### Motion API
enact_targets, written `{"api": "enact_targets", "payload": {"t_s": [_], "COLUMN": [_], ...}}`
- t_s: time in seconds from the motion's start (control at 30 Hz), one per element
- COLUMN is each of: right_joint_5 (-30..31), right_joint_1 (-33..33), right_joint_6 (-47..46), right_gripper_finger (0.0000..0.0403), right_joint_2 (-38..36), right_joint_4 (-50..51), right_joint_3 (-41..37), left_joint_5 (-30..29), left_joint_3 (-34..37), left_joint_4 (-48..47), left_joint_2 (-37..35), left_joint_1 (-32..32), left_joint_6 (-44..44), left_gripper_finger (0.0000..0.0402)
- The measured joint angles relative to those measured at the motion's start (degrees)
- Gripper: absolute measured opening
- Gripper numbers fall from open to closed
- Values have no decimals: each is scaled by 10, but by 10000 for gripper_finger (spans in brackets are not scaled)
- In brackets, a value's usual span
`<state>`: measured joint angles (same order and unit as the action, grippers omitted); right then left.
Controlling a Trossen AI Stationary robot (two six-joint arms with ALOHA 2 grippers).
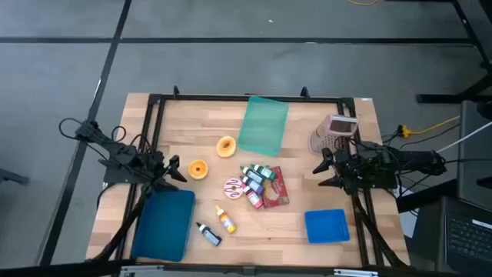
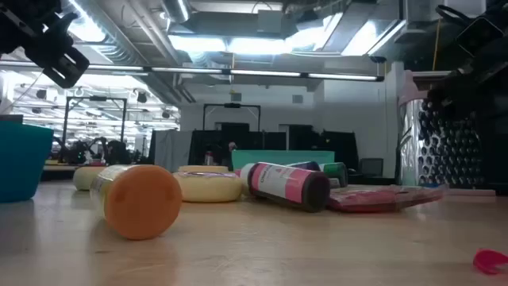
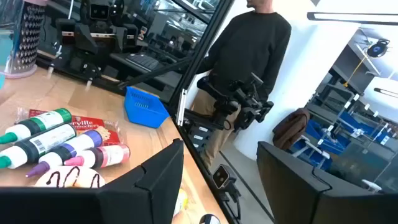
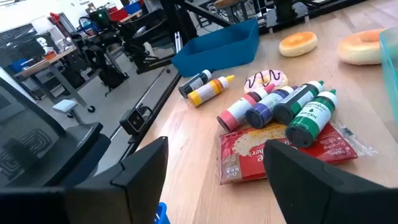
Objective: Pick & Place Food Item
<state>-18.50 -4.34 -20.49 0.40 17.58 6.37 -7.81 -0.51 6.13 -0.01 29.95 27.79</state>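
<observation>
Evidently nothing is picked yet: the left end effector (image 1: 175, 171) and right end effector (image 1: 320, 170) hover spread wide and empty, flanking the desk (image 1: 307, 127); the orange donut (image 1: 198, 169) lies just beside the left one.

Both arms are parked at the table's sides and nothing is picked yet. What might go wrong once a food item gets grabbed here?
1. The icing tubes lie packed together on the red packet, right beside the frosted donut; a tool closing there may catch a tube instead.
2. The small bottles lie on their sides, so a nudge may send them rolling.
3. The left tool sits open close to the orange donut; starting off low might shove it.
</observation>
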Motion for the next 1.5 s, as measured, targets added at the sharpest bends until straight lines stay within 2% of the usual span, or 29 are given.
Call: {"api": "enact_targets", "payload": {"t_s": [1.37, 1.43, 1.5], "right_joint_5": [0, 7, 41], "right_joint_1": [0, 0, 1], "right_joint_6": [0, 22, 81], "right_gripper_finger": [261, 261, 261], "right_joint_2": [0, 0, 0], "right_joint_4": [0, -3, -17], "right_joint_3": [0, 0, 0], "left_joint_5": [0, 0, 0], "left_joint_3": [0, 0, 0], "left_joint_4": [0, 0, 0], "left_joint_2": [0, 0, 0], "left_joint_1": [0, 0, 0], "left_joint_6": [0, 0, 0], "left_gripper_finger": [198, 198, 198]}}
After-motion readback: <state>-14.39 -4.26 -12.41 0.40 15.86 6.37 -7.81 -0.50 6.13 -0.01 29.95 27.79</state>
